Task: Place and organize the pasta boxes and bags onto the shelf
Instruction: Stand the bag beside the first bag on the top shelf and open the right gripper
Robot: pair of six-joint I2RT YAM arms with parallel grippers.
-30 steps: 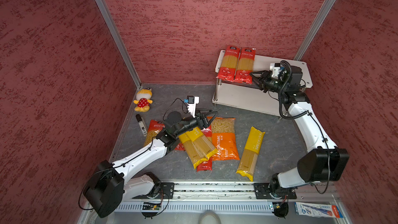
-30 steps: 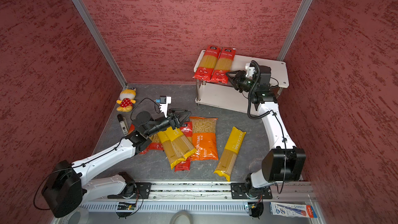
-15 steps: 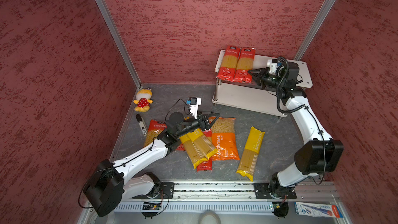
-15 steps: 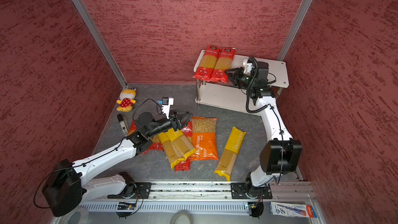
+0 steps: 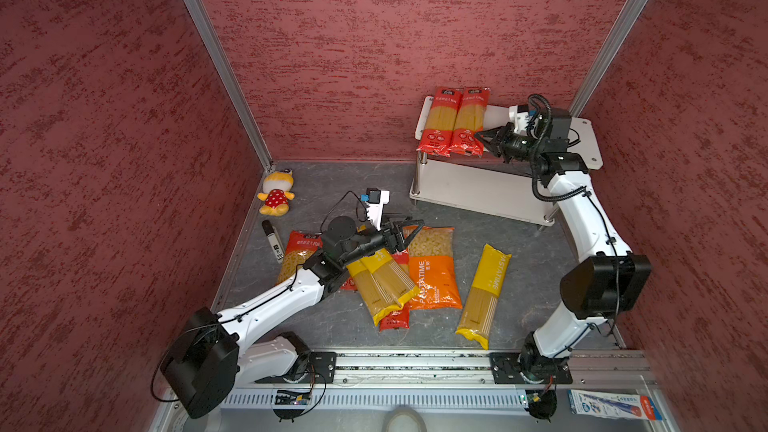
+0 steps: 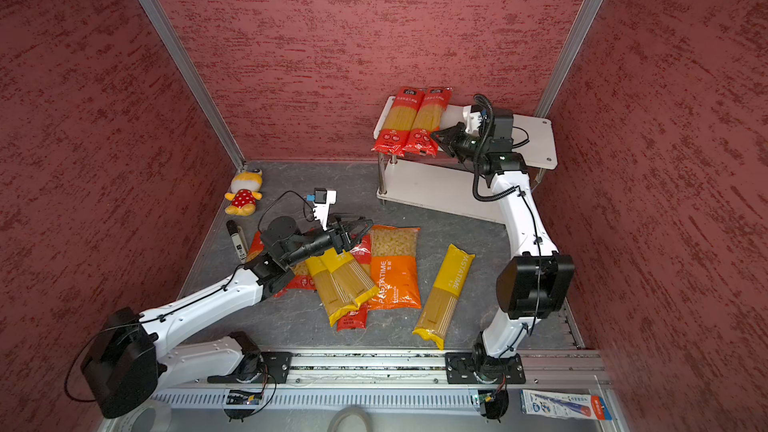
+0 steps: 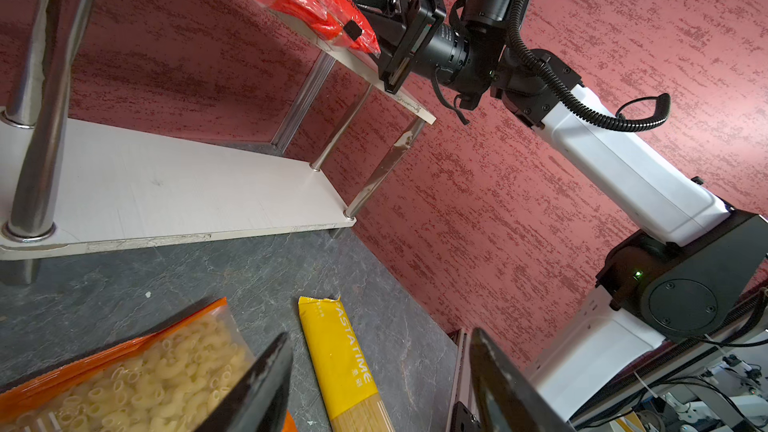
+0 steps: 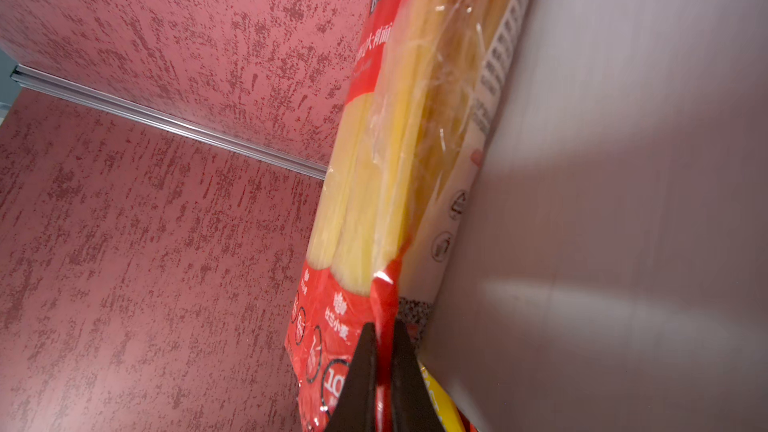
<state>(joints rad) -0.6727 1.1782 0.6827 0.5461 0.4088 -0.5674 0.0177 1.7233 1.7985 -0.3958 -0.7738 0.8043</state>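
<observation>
Spaghetti in two red bags (image 5: 440, 118) lies side by side on the top board of the shelf (image 5: 582, 135), long axis running from the front edge back toward the wall. My right end effector (image 5: 478, 135) sits at the nearer bag (image 8: 374, 160) from the bare side of the board, jaws closed on the film at its front corner. A tug from here, I judge, acts across that axis and would swing the bag rather than slide it straight. My left end effector (image 5: 411, 228) hangs open over the heap of bags (image 5: 390, 280) on the surface (image 5: 519, 218), well apart from the shelf and nearer to them.
</observation>
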